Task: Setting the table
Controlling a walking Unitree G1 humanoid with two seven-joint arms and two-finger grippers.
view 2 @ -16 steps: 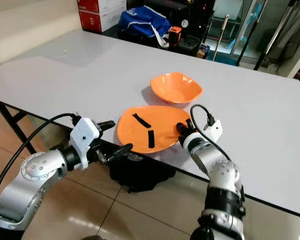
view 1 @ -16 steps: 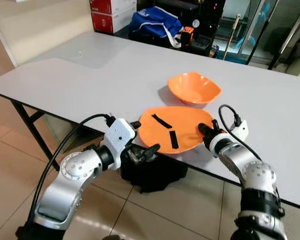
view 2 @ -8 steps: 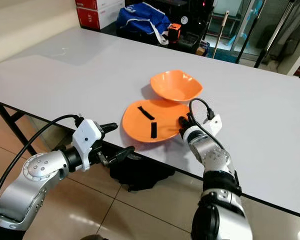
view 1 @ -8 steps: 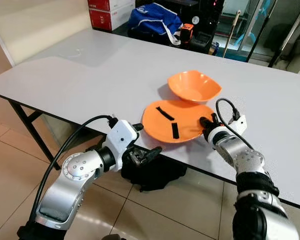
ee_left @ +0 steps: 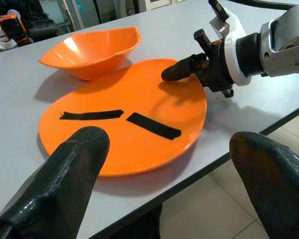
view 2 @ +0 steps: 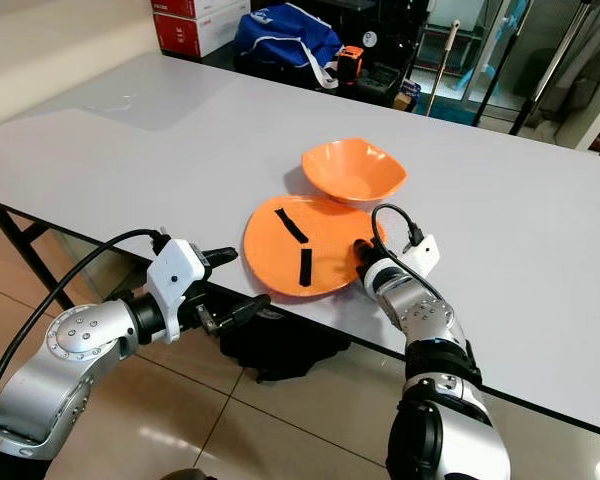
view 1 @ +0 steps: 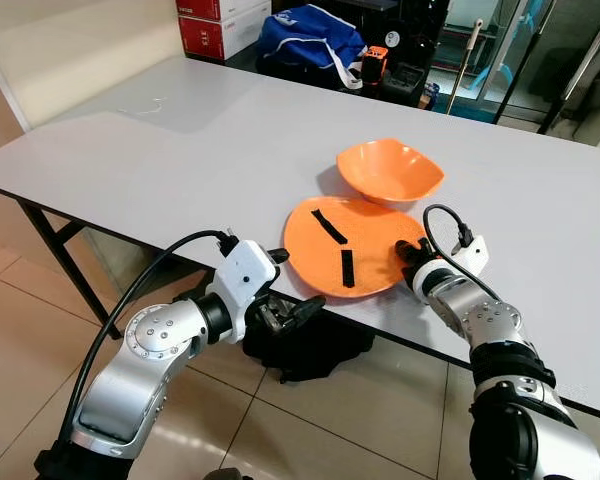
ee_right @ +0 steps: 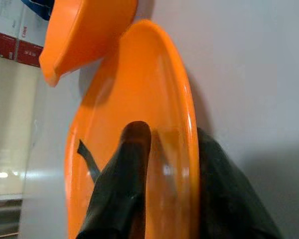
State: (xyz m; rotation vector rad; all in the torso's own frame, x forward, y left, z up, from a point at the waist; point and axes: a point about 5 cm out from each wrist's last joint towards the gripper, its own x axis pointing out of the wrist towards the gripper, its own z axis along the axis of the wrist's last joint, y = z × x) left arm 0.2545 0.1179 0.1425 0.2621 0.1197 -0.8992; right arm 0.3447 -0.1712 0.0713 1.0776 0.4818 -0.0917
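Flat round orange plastic plate [view 1: 348, 249] w/ two black tape strips [view 1: 337, 247] on it is sitting on the big white rectangular desk [view 1: 160, 150], close to the near edge, a bit right of centre. Right behind it on the far side is the orange squarish plastic bowl [view 1: 390, 173]; its near rim overlaps the plate's far edge in the head views, so basically touching, tho can't tell 100%.

Right hand [view 1: 413, 250] is at the plate's right rim. In the right wrist view it's pinching the rim: one black finger [ee_right: 122, 179] lies on top of the plate, the other sits under/outside the edge against the desk. So it's clamped on the plate, plate looks flat on the desk or v. near it.

Left hand [view 1: 285, 297] is off the desk, just in front of the near edge, left of the plate. Fingers [ee_left: 60, 184] spread wide apart, nothing between them; the left wrist cam looks straight across at the plate, bowl and the right hand.

Other stuff: blue fabric bag [view 1: 313, 37] and a small orange-and-black gadget [view 1: 378, 61] past the far edge of the desk, red-and-white cardboard boxes [view 1: 220, 25] far left. Black cloth-ish thing [view 1: 305, 345] on the tiled floor [view 1: 20, 330] under the near edge, can't tell what it is.
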